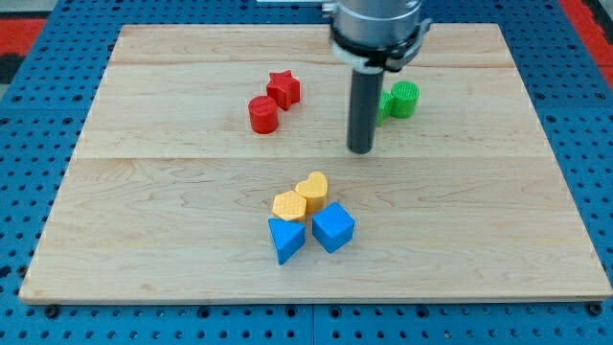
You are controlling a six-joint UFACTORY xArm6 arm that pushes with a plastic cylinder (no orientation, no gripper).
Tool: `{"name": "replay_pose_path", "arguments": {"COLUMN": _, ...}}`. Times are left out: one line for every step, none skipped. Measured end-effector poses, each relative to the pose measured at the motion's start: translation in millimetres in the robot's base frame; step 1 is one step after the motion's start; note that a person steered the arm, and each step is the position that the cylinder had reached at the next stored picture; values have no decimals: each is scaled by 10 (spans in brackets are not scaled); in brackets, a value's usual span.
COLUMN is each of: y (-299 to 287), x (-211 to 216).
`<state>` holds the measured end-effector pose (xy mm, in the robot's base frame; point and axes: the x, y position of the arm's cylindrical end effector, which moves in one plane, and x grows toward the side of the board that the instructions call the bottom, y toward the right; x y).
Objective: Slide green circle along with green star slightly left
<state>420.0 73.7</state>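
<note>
The green circle (405,99) stands on the wooden board (144,192) at the view's upper right. The green star (383,105) touches its left side and is mostly hidden behind my rod. My tip (360,149) rests on the board just below and to the left of the two green blocks, a short gap away from them.
A red star (283,89) and a red cylinder (263,114) sit together at the upper middle left. A yellow heart (312,191), a yellow hexagon (289,205), a blue triangle (285,238) and a blue cube (333,227) cluster at the lower middle.
</note>
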Motion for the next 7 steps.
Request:
{"name": "replay_pose_path", "arguments": {"y": 469, "x": -210}}
{"name": "replay_pose_path", "arguments": {"y": 1049, "x": -237}}
{"name": "replay_pose_path", "arguments": {"y": 1251, "x": -450}}
{"name": "replay_pose_path", "arguments": {"y": 1251, "x": -619}}
{"name": "replay_pose_path", "arguments": {"y": 1223, "x": -620}}
{"name": "replay_pose_path", "arguments": {"y": 1015, "x": -620}}
{"name": "replay_pose_path", "arguments": {"y": 746, "x": -705}}
